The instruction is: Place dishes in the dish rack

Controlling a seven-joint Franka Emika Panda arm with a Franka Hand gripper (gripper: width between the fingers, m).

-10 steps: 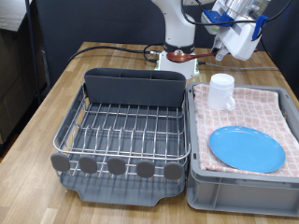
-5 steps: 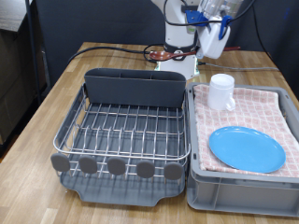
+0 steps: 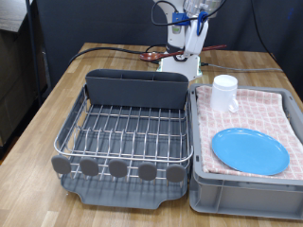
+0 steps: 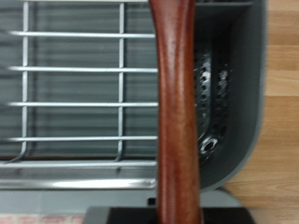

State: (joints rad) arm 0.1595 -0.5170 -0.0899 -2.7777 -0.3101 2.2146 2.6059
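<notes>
end effector (image 3: 194, 36) gripping wooden spoon (image 4: 176, 103), above dish rack (image 3: 123, 132)

Glossy wooden spoon (image 4: 176, 103), wire rack (image 3: 128, 130)

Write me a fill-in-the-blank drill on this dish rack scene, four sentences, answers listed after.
1. The wooden spoon held by the tool hangs above the grey ____ of the dish rack.
2. The plate lying on the checkered cloth is ____ in colour.
3. The white mug stands inside the grey ____.
4. The rack's wire grid holds ____ dishes so far.

Missing words: caddy; blue; crate; no
</notes>
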